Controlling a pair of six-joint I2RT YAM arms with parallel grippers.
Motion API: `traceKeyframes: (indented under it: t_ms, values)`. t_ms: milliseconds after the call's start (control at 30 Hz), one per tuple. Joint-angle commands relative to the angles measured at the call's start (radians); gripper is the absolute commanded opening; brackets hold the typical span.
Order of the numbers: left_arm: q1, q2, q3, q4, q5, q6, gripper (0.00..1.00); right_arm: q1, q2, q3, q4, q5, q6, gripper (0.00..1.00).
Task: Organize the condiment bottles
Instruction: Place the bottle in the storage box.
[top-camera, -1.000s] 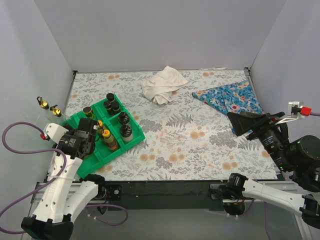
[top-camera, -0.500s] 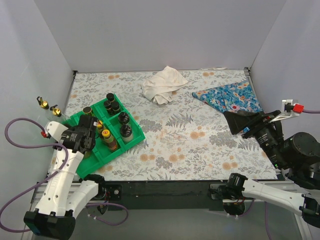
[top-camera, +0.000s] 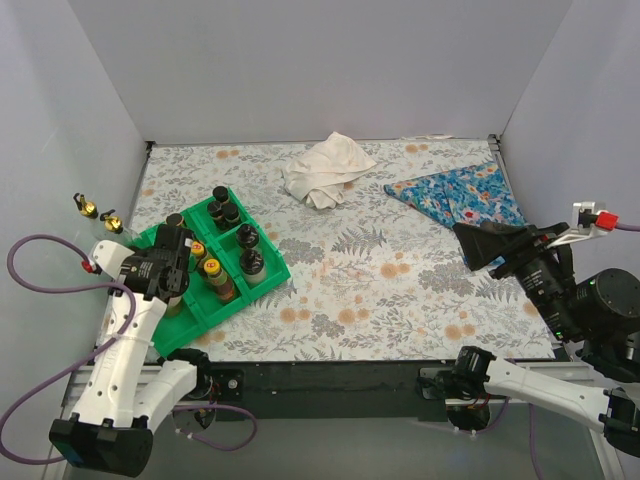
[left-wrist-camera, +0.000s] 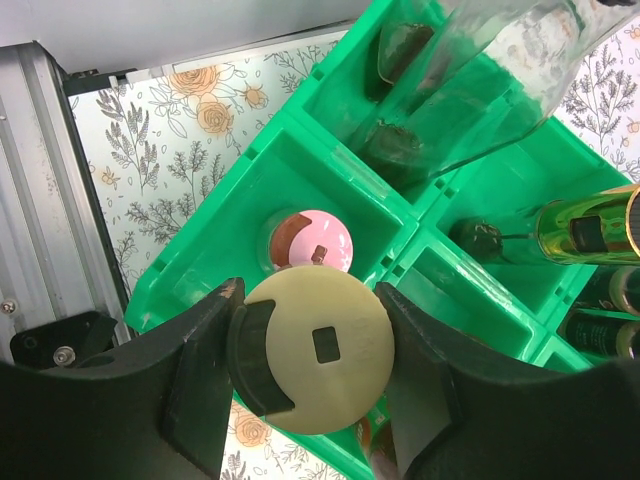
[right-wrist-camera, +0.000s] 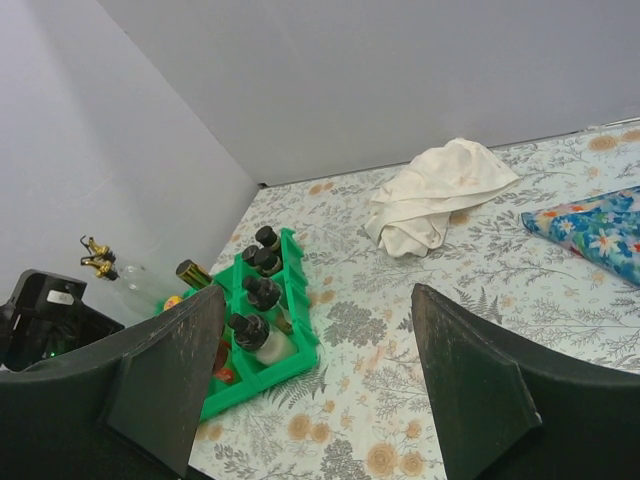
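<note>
My left gripper (left-wrist-camera: 308, 296) is shut on a bottle with a cream round cap (left-wrist-camera: 320, 352), held over the near-left corner of the green tray (left-wrist-camera: 300, 170). Just below it a pink-capped bottle (left-wrist-camera: 318, 241) stands in a compartment. In the top view the left gripper (top-camera: 172, 268) hangs over the tray (top-camera: 262, 281). That tray holds several condiment bottles, dark ones with black caps (top-camera: 252, 262) and two with yellow caps (top-camera: 212, 267). My right gripper (top-camera: 480, 246) is open and raised at the right, far from the tray (right-wrist-camera: 281, 364), with nothing between its fingers.
A crumpled white cloth (top-camera: 325, 168) lies at the back centre. A blue floral cloth (top-camera: 460, 195) lies at the back right. A gold-capped bottle (left-wrist-camera: 590, 225) stands in a tray compartment. Two gold-tipped clear glass pieces (top-camera: 97, 213) sit by the left wall.
My left gripper has shifted slightly toward the back over the tray, still holding the cream-capped bottle. The right arm swayed a little and came back.
</note>
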Motion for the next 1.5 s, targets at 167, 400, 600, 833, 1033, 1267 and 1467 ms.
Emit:
traceKeyframes:
  t_ms: [167,400,600,833,1033,1267,1467]
  values:
    - [0.052,0.002,0.027,-0.037,-0.015,-0.048,0.0,0.002,-0.036,0.005,0.057,0.049,-0.034,0.84]
    - [0.15,0.01,0.053,-0.038,-0.028,-0.011,0.0,0.002,-0.068,-0.003,0.046,0.063,-0.042,0.84]
    - [0.204,0.02,0.075,-0.037,0.023,0.039,0.0,0.004,-0.077,-0.01,0.046,0.089,-0.05,0.84]
    - [0.236,0.008,0.107,-0.038,0.069,0.145,0.0,0.004,-0.065,-0.006,0.046,0.072,-0.048,0.84]
    - [0.249,0.005,0.09,-0.038,0.149,0.145,0.0,0.004,-0.067,-0.035,0.048,0.057,-0.028,0.84]
    - [0.293,-0.03,0.023,-0.038,0.232,0.038,0.0,0.004,-0.071,-0.021,0.046,0.068,-0.045,0.84]
    - [0.293,-0.018,0.006,-0.037,0.17,-0.039,0.0,0.004,-0.077,-0.027,0.046,0.08,-0.05,0.84]
